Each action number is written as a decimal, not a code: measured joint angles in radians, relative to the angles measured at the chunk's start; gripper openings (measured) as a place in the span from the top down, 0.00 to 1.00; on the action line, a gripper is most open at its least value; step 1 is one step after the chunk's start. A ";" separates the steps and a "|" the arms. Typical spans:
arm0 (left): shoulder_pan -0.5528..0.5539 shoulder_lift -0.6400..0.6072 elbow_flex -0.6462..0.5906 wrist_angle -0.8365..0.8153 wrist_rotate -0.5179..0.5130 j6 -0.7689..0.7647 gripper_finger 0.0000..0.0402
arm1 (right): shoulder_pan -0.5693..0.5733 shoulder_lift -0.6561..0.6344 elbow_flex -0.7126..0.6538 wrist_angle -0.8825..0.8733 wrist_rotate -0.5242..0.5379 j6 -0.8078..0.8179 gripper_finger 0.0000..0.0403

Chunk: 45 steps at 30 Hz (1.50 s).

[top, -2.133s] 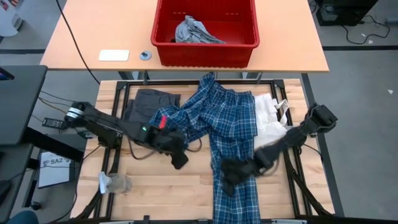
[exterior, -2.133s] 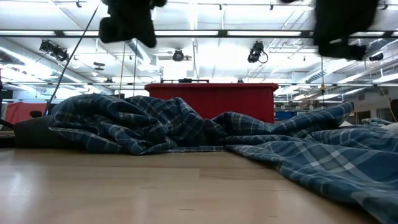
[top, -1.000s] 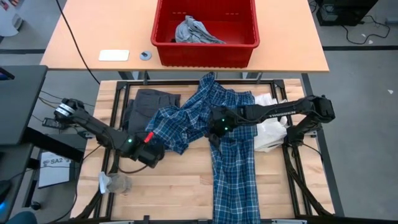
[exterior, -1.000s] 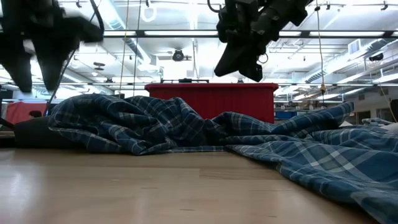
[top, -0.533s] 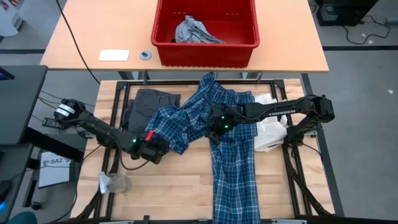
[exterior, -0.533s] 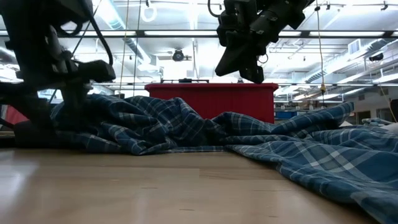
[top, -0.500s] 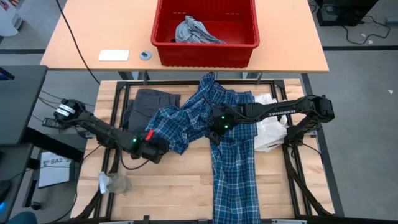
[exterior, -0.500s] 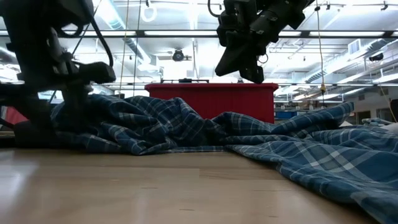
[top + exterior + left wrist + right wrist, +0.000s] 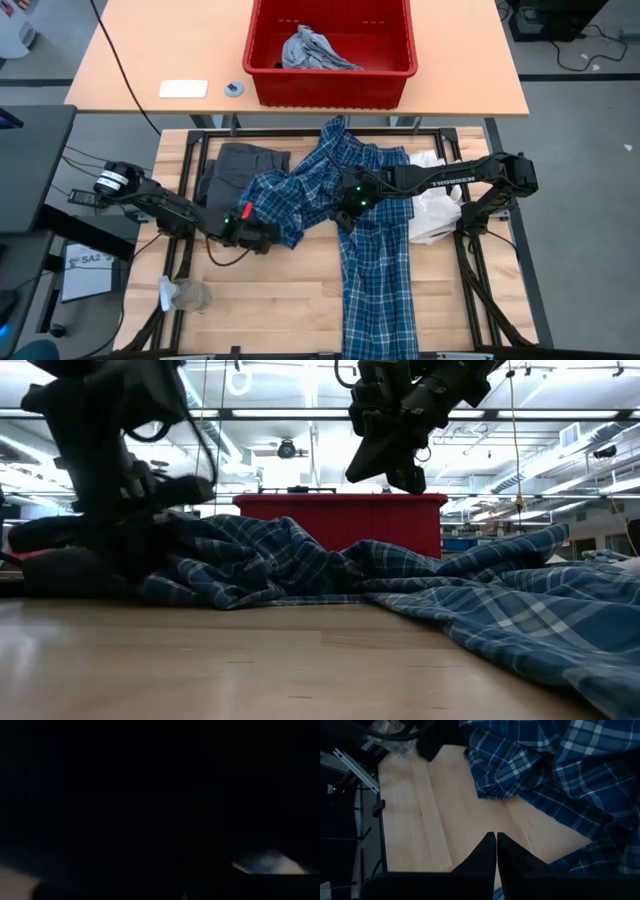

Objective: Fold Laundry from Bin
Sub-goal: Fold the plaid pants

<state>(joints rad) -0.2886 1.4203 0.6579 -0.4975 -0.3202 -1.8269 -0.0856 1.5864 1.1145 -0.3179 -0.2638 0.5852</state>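
A blue-and-white plaid garment [image 9: 350, 210] lies spread and rumpled across the wooden table, one long leg reaching the near edge [image 9: 380, 320]. My left gripper [image 9: 262, 236] is down at the garment's left lower edge, low against the cloth in the low view [image 9: 140, 510]; the left wrist view is dark. My right gripper [image 9: 343, 218] hangs shut above the garment's middle, well clear of it [image 9: 395, 470], nothing between its fingers [image 9: 496, 836]. A dark grey piece [image 9: 240, 165] lies flat at the far left. The red bin [image 9: 268, 90] on the far table holds a light grey piece [image 9: 310, 50].
White fabric [image 9: 435, 195] lies right of the plaid garment. A small clear plastic container sits near the table's left front. A white card [image 9: 183, 88] and a small round thing [image 9: 234, 89] lie on the far table. Bare wood [image 9: 280, 290] shows at the front left.
My left gripper has come down and gone toward the table's left, from bare wood onto the plaid garment's left lower edge, tipping more steeply downward. My right gripper has moved to above the garment's middle.
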 joint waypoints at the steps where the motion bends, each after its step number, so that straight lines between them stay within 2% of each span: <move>1: -0.001 0.000 0.000 0.028 0.023 0.031 0.96 | 0.001 0.000 0.000 -0.002 -0.001 0.008 0.95; 6: -0.054 -0.045 0.075 0.028 0.183 0.196 0.99 | 0.006 0.000 0.000 -0.008 -0.026 0.025 0.99; 12: -0.159 -0.147 0.267 -0.153 0.266 0.383 0.99 | 0.034 0.000 0.000 -0.013 -0.023 0.053 0.98; 15: -0.211 -0.178 0.420 -0.261 0.260 0.445 1.00 | 0.050 0.000 0.000 -0.013 -0.017 0.070 0.98; 20: -0.283 -0.193 0.686 -0.484 0.113 0.552 1.00 | 0.078 0.000 0.000 -0.015 0.041 0.078 0.98; 22: -0.297 -0.193 0.756 -0.607 0.108 0.578 1.00 | 0.084 0.000 0.000 -0.022 0.061 0.076 0.98; 25: -0.308 -0.190 0.857 -0.707 0.132 0.598 1.00 | 0.085 0.000 0.000 -0.055 0.066 0.085 0.99; 29: -0.336 -0.193 0.972 -0.722 0.122 0.612 1.00 | 0.094 0.000 0.000 -0.074 0.057 0.100 0.99; 34: -0.344 -0.160 0.942 -0.694 -0.008 0.594 0.97 | 0.126 0.000 0.000 -0.094 0.131 0.135 0.98; 39: -0.328 -0.079 0.816 -0.601 -0.017 0.604 0.82 | 0.166 0.000 0.000 -0.110 0.220 0.199 0.93; 45: -0.354 0.044 0.694 -0.404 -0.007 0.938 0.68 | 0.218 0.000 0.000 -0.110 0.234 0.272 0.91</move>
<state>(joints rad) -0.6424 1.4641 1.3516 -0.9013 -0.3272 -0.8893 0.1321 1.5867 1.1149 -0.4282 -0.0300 0.8575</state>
